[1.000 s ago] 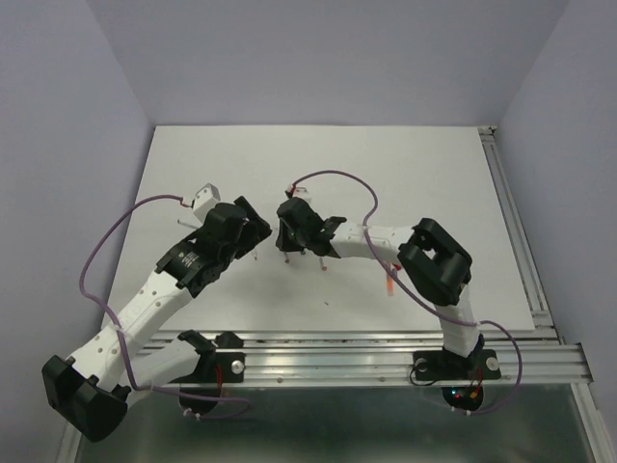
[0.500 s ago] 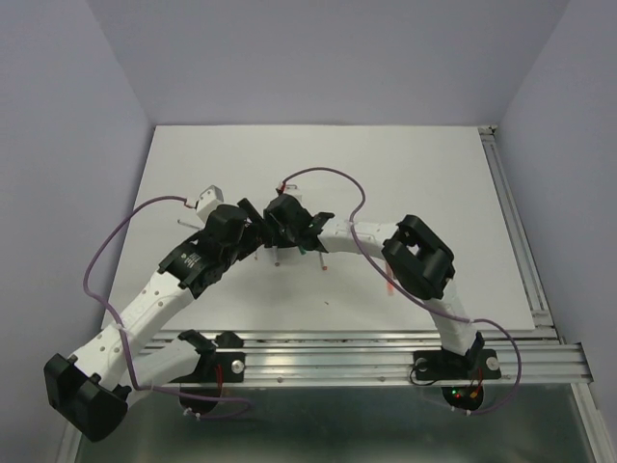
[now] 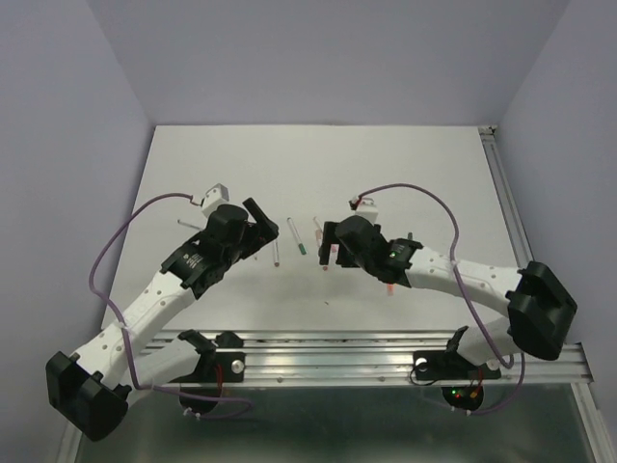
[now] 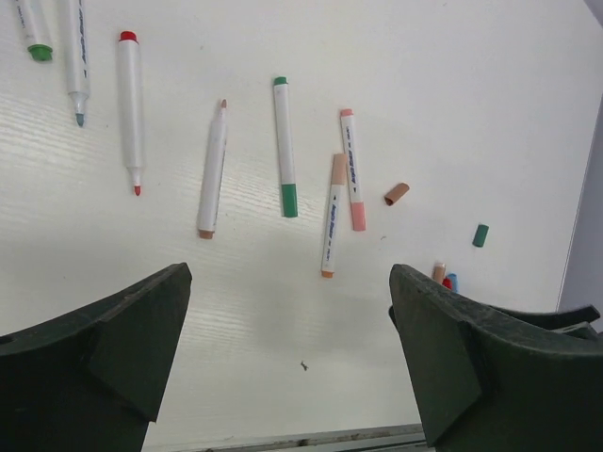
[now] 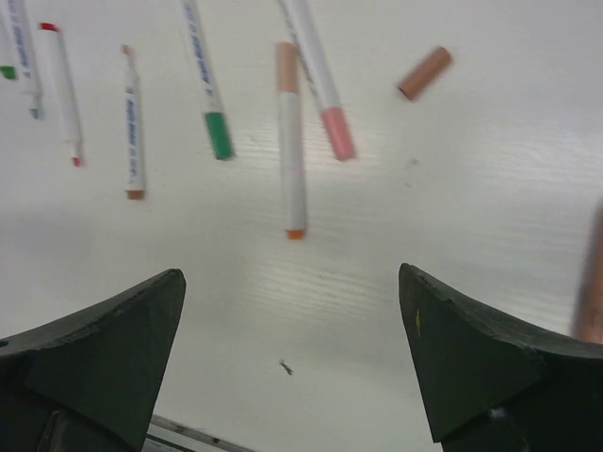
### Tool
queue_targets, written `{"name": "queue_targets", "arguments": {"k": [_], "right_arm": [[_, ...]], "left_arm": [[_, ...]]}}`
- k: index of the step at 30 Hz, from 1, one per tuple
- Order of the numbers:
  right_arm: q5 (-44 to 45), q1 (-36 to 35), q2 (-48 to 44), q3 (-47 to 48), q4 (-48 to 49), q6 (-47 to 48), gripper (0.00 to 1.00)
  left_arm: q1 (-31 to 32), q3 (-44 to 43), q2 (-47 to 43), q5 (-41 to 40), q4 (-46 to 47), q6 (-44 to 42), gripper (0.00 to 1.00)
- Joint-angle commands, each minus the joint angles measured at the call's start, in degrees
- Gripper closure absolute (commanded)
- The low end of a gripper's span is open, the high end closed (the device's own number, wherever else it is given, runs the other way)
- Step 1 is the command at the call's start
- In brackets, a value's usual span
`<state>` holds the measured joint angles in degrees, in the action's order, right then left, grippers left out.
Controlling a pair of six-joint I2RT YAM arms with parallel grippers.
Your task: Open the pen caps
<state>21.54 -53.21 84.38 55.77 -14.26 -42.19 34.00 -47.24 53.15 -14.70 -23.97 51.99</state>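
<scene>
Brown cap loose on table, we see it in both wrist views; green cap only in left. Left gripper, right gripper: fingers apart.

Pen caps partly behind left gripper; right-edge object blurred.

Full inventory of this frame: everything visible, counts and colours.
short plastic loose caps: five; one tan, one green cap lying apart, pink-red-blue cluster near the left pincer's finger.
capped white-barrel marker pens: three; green, pink, peach caps; mid-table.
uncapped white-barrel marker pens: three; red, brown, blue tips; left of the capped ones in the left wrist view.
cut-off pen: one; green end; frame corner.
white table: one; under everything.
left pincer, right pincer: black, open, empty, above the pens.
</scene>
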Motion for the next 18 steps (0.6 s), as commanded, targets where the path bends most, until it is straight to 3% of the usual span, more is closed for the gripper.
{"name": "queue_targets", "arguments": {"k": [1,8,13,18], "right_arm": [[7.99,1.09,-7.54,-9.96,-11.02,-8.68,0.00],[8.69,2.23,-16.17,-17.62,-13.06,-11.32,0.08],[10.19,3.81,-12.33,-17.63,-14.66,-12.12,0.19],[10.80,5.92,-8.36,-15.08,-12.81,-9.32,0.22]], "left_arm": [[-0.16,1.19,0.82,1.78,3.75,-2.33,0.01],[-0.25,1.54,3.63,4.50,5.60,-3.03,0.01],[-0.25,2.51,3.72,6.35,7.26,-3.38,0.01],[-0.25,2.86,3.54,6.35,7.35,-3.47,0.01]]}}
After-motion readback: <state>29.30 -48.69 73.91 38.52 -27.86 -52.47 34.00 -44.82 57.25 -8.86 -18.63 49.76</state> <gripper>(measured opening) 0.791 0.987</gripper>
